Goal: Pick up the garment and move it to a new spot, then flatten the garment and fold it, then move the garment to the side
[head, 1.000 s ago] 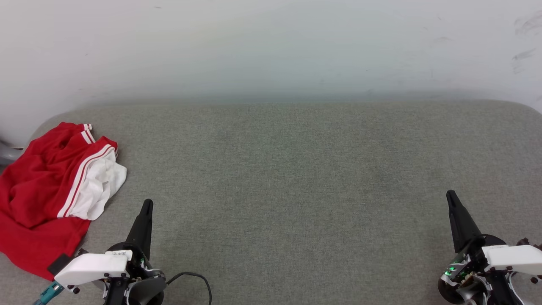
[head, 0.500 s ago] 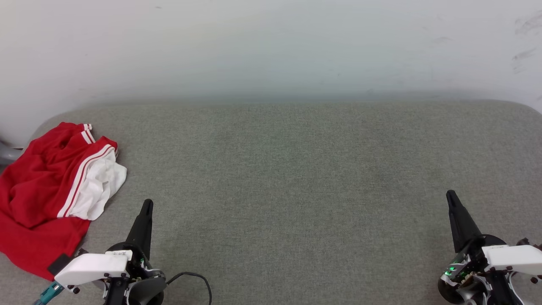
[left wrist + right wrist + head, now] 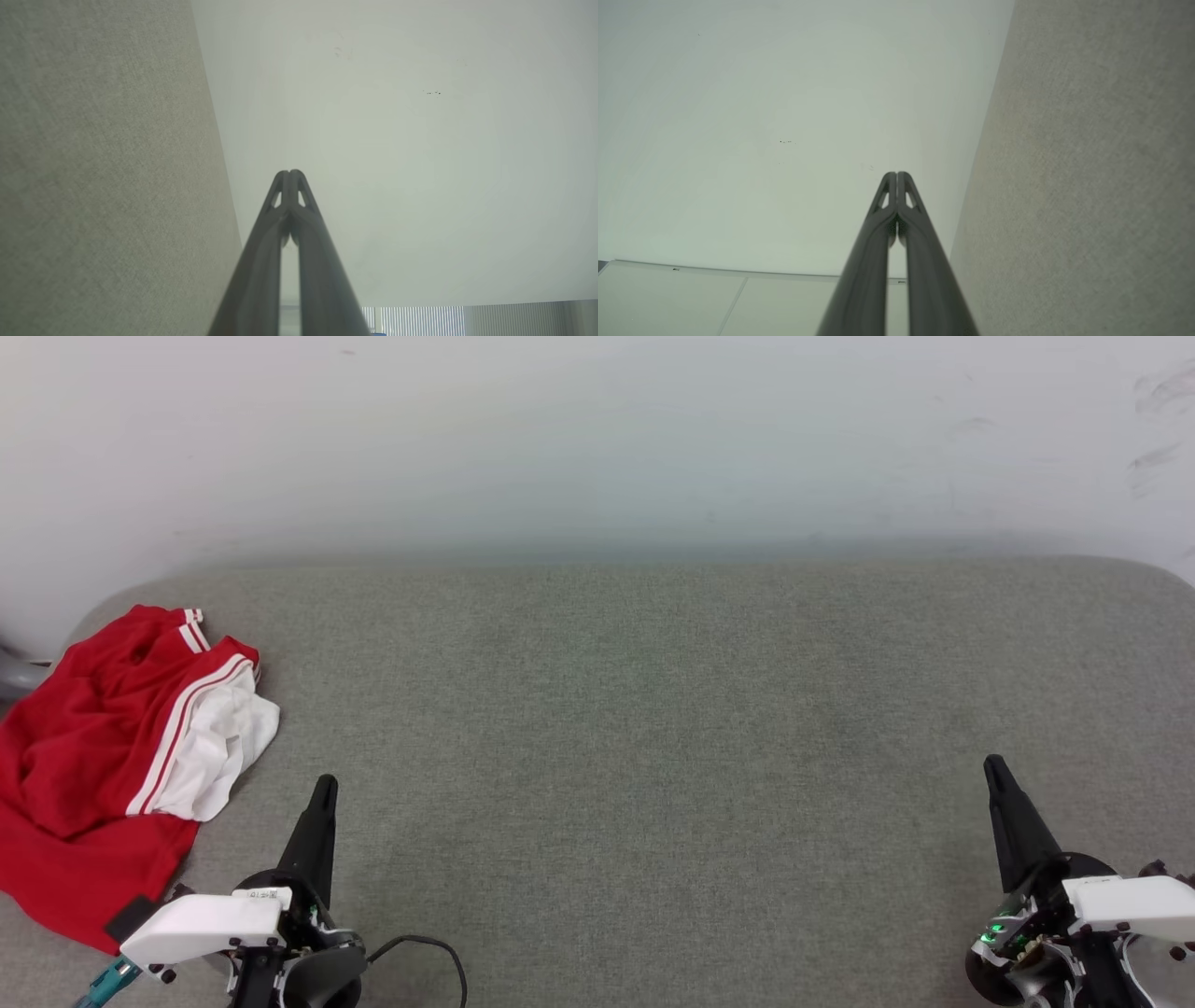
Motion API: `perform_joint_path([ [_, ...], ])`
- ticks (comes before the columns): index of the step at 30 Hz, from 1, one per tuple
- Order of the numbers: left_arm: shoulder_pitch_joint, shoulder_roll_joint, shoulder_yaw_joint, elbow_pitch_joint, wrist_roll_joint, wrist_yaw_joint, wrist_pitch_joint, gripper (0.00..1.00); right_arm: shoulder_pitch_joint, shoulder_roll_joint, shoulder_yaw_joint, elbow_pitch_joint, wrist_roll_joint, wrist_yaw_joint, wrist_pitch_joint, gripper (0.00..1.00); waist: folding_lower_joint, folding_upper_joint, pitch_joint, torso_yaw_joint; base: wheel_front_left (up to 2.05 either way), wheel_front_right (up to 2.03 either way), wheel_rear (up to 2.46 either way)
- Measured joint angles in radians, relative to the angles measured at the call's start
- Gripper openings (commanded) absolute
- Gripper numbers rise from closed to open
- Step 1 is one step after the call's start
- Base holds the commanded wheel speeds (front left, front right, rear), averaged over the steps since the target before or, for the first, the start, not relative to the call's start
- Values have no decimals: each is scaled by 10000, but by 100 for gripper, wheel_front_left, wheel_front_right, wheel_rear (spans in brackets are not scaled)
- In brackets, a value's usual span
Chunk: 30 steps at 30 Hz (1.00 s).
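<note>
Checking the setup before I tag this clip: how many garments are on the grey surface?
1. A crumpled red and white garment lies at the left end of the grey surface, beside the left gripper. Anything under its folds would be hidden.

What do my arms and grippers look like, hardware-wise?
The left gripper and right gripper both have long black fingers tapering to a point, with small cut-outs near the tips. Each wrist carries a white housing. The left one has a small printed label, a looping black cable and a teal connector; green lights glow on the right.
</note>
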<state>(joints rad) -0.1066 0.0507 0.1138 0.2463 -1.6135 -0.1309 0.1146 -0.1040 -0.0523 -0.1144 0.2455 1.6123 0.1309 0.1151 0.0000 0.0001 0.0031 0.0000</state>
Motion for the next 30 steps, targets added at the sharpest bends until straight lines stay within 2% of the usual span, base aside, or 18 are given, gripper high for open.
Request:
perform_joint_path([
  [1, 0, -2, 6, 0, 0, 0, 0, 0, 0, 0, 2, 0, 0, 0, 2, 0, 0, 0, 0, 0, 0, 0, 0],
  [2, 12, -2, -6, 29, -2, 0, -2, 100, 16, 0, 4, 31, 0, 0, 0, 100, 0, 0, 0, 0, 0, 0, 0],
  [6, 323, -31, -56, 370, 0, 2, -31, 100, 347, 6, 13, 368, -6, -2, -6, 100, 0, 0, 2, 0, 0, 0, 0],
  [13, 420, -35, -98, 196, 410, 2, -359, 100, 457, 8, 15, 265, -535, -2, -359, 100, 0, 0, 7, 1, 0, 0, 0],
  [19, 420, -35, -8, -61, 1442, 148, -644, 100, 523, 12, -48, -69, -1603, -2, -637, 100, 0, 0, 21, 3, 0, 0, 0],
  [30, 430, -33, -328, -888, 3912, 951, -1108, 100, 659, 13, 25, -917, -4123, -2, -1108, 100, 0, 0, 49, 14, 0, 0, 0],
])
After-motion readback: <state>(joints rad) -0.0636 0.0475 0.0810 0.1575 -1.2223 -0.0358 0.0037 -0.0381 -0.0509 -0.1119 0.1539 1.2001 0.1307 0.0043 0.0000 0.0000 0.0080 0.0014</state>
